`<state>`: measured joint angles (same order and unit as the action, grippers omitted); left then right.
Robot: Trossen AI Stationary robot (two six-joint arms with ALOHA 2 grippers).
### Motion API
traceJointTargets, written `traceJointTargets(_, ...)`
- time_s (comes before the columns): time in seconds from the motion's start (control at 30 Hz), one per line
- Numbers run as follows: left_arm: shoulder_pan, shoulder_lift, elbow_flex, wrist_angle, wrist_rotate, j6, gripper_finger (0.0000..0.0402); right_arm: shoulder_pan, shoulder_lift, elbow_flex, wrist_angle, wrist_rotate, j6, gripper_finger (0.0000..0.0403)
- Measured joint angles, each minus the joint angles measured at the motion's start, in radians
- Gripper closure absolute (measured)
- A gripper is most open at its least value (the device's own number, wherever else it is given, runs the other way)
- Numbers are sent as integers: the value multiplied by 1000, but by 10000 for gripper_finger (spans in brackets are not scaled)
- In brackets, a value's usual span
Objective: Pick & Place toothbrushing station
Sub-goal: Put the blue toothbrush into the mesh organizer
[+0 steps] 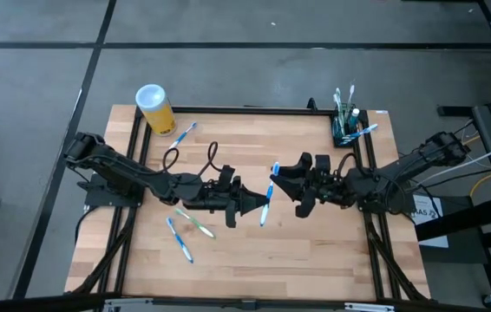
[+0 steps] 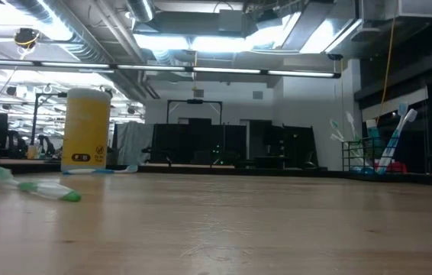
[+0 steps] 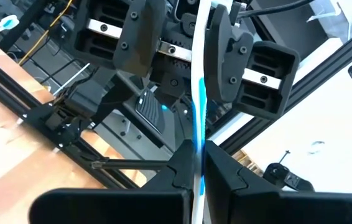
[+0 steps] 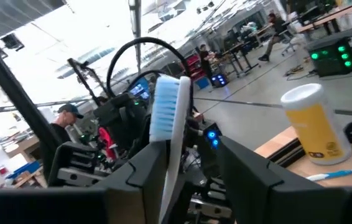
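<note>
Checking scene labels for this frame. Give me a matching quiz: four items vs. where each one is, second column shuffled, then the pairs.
Items
1. yellow cup
2. toothbrushing station
3. green toothbrush
4. blue-and-white toothbrush

Places
A. clamped in the left gripper, mid-table
B. upright at the table corner on the left arm's side
C. lying flat on the wood by the left arm
D. table corner on the right arm's side, brushes standing in it

Pairs: 1-B, 2-D, 3-C, 4-A

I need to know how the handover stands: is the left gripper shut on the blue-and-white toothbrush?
Shut: the left gripper pinches the toothbrush between closed fingers, with the bristled head reaching up between the right gripper's fingers.
</note>
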<state>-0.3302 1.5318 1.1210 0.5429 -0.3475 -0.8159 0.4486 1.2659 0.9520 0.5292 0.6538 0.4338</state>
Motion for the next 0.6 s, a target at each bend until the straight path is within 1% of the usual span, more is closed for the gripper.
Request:
traceJointTargets(0.1, 0, 0, 0, -1, 2, -4, 393, -11, 0, 0, 2, -47, 0, 286)
traceJointTargets(0.17, 0, 0, 0, 0, 1, -4, 393, -14, 0, 0, 2, -61, -6, 316)
traceJointTargets(0.27, 0, 0, 0, -3, 0, 1, 393, -13, 0, 0, 17, -70, -42, 373)
traceJointTargets(0.3, 0, 0, 0, -2, 0, 3, 393, -13, 0, 0, 24, -74, -55, 384)
traceJointTargets(0.5, 0, 0, 0, -2, -1, 8, 393, -13, 0, 0, 39, -72, -86, 389)
traceJointTargets(0.6, 1, -1, 2, -10, -4, 10, 387, -12, 1, 0, 56, -59, -123, 389)
